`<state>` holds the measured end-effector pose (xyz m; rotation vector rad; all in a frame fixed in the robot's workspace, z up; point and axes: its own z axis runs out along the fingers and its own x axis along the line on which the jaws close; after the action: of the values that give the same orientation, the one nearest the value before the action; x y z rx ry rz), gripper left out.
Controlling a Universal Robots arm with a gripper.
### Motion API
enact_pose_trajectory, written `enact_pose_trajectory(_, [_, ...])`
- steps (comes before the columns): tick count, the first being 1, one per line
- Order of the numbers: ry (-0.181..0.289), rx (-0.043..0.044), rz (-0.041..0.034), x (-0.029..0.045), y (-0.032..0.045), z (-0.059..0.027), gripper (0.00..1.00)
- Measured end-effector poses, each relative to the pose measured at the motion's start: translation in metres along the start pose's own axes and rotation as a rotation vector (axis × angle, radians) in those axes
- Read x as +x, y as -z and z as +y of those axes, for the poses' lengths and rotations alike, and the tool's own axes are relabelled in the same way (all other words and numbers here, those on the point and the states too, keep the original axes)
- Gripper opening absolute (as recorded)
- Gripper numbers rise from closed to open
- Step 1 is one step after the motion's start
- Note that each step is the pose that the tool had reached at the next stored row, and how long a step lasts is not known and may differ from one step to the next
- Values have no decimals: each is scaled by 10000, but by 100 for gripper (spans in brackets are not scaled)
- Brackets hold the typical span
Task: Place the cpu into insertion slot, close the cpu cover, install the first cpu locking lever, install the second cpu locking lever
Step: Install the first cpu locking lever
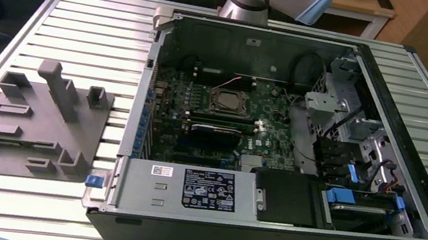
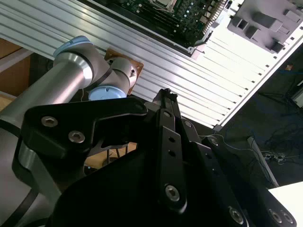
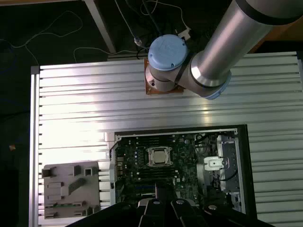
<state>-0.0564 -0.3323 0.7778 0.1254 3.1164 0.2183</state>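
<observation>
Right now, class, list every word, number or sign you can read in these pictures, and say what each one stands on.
Large black-and-white label on the silver housing: printed, but too small to read.
Small white sticker on the same housing: too small to read.
Markings on the motherboard: too small to read.
No text can be quoted.

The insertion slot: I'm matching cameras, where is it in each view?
Exterior view: insertion slot mid-motherboard; shared landmark, the grey tray, on the exterior view's left.
First wrist view: slot mid-board, inside the case; tray outside.
Second wrist view: slot partly cropped; tray beyond the case corner.
</observation>
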Motion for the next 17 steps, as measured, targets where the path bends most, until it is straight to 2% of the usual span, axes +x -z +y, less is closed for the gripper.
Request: enact_pose_trajectory(17, [0,-1,0,1,-48,-7,11])
